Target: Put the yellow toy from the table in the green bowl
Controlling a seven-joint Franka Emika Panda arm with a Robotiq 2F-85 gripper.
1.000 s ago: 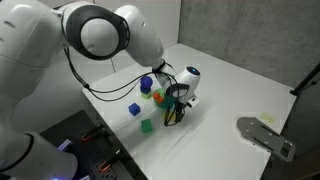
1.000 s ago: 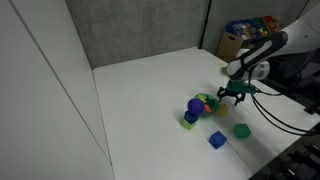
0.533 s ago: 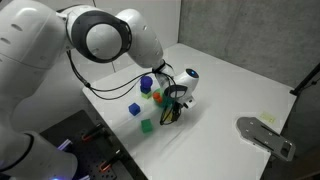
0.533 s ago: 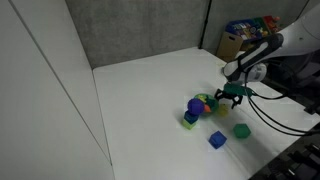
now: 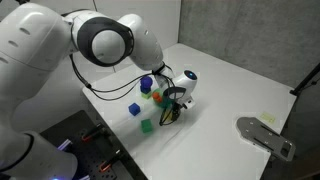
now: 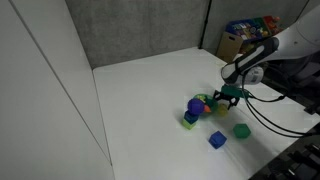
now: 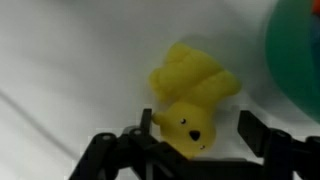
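The yellow toy (image 7: 193, 92) lies on the white table, low and lumpy, with a small face towards the camera. My gripper (image 7: 200, 132) is open, one finger on each side of the toy, with a gap on both sides. In both exterior views the gripper (image 5: 175, 110) (image 6: 229, 97) is down at the table beside the pile of toys. The green bowl (image 7: 296, 50) shows as a dark green curve at the upper right of the wrist view, close beside the toy. In an exterior view the bowl (image 6: 206, 101) sits just left of the gripper.
A small green cube (image 5: 147, 126) (image 6: 241, 131) and a small blue cube (image 5: 134, 109) (image 6: 217, 140) lie near the gripper. A purple-blue object (image 6: 195, 106) stands by the bowl. A grey metal bracket (image 5: 264, 135) sits at the table edge.
The arm's upper links have shifted slightly. The gripper stays low over the yellow toy with its fingers still apart.
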